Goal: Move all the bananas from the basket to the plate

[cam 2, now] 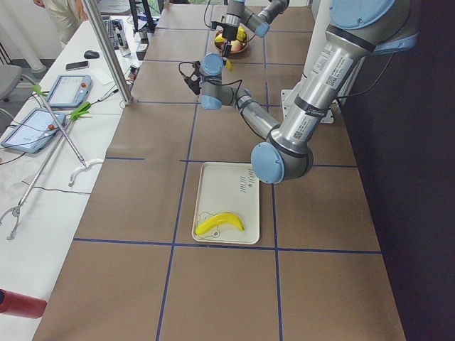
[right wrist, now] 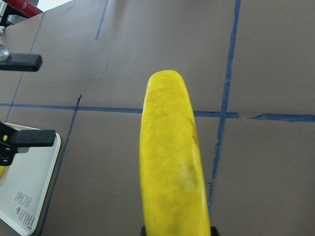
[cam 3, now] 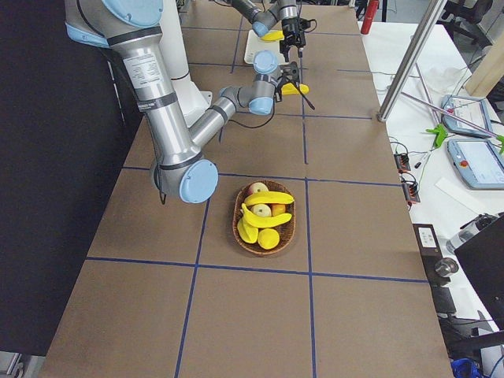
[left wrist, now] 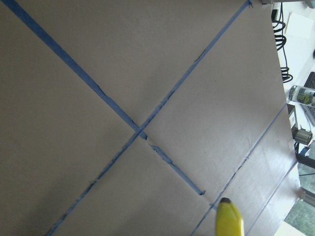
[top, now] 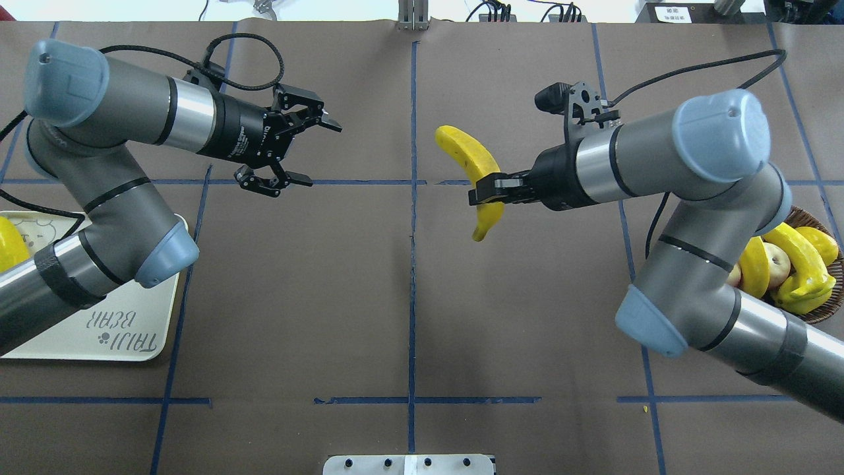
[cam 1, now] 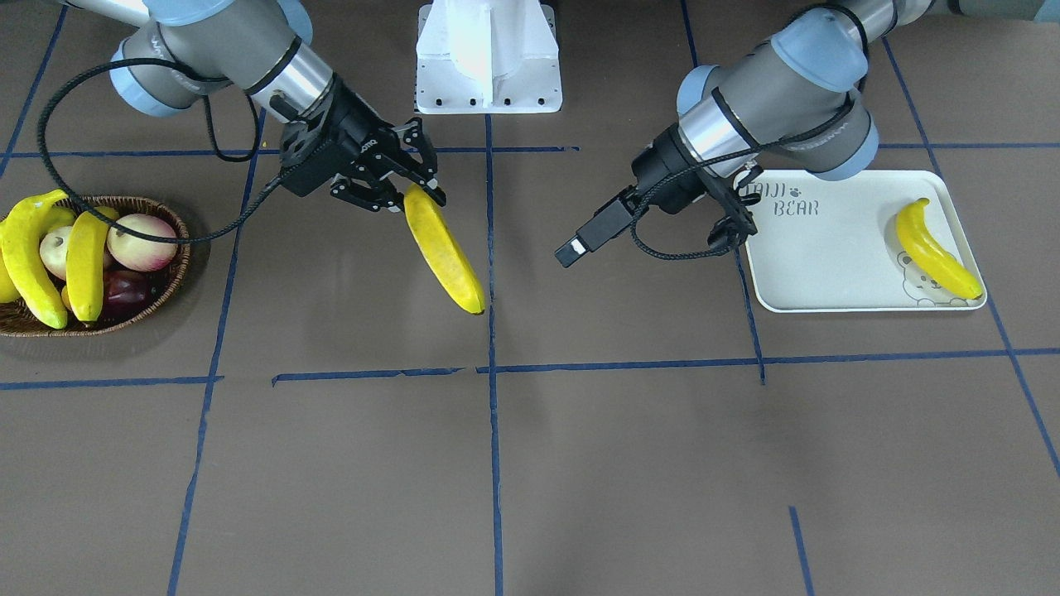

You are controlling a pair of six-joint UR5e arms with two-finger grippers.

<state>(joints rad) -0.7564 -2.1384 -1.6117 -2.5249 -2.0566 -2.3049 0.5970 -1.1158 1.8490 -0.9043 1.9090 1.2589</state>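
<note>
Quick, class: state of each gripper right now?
Left gripper: open, holding nothing.
Right gripper: closed, holding a banana.

Blue tape lines [cam 1: 494, 463] grid the brown paper-covered surface [cam 1: 646, 480], with a white metal base plate [cam 1: 489, 58] at one edge and two blue-framed tablets [cam 2: 67, 90] on a white side surface [cam 2: 35, 227].

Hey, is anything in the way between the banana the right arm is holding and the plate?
Nothing lies on the table between them. The held banana hangs mid-table in the right gripper; the open left gripper sits in the air between it and the plate, and the left arm overhangs part of the plate.
</note>
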